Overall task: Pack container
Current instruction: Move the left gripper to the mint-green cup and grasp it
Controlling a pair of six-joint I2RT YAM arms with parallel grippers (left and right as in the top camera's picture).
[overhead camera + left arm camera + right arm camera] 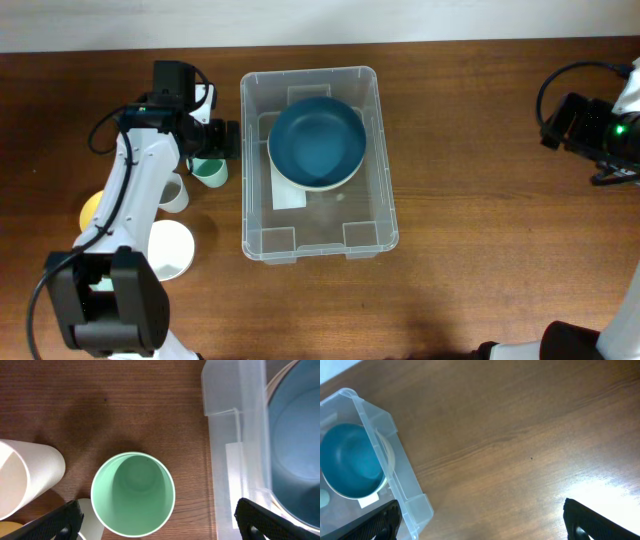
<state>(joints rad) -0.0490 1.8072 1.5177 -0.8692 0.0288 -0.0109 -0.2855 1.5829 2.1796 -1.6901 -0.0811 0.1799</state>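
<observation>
The clear plastic container [370, 215] stands mid-table with a blue bowl [316, 142] inside it, over a white label [290, 195]. The container's wall [235, 435] and the bowl [295, 445] also show in the left wrist view, and both show in the right wrist view [395, 475] [347, 460]. A mint green cup [210, 171] [133, 494] stands upright just left of the container. My left gripper [222, 140] [160, 522] is open above the green cup, fingers wide on either side, holding nothing. My right gripper [605, 165] [480, 520] is open and empty over bare table at the far right.
White cups [172, 193] [25, 480] lie and stand left of the green cup, with a white plate [168, 248] nearer the front. A yellow object [90, 208] sits at the left. Wood table [480, 250] lies between container and right arm.
</observation>
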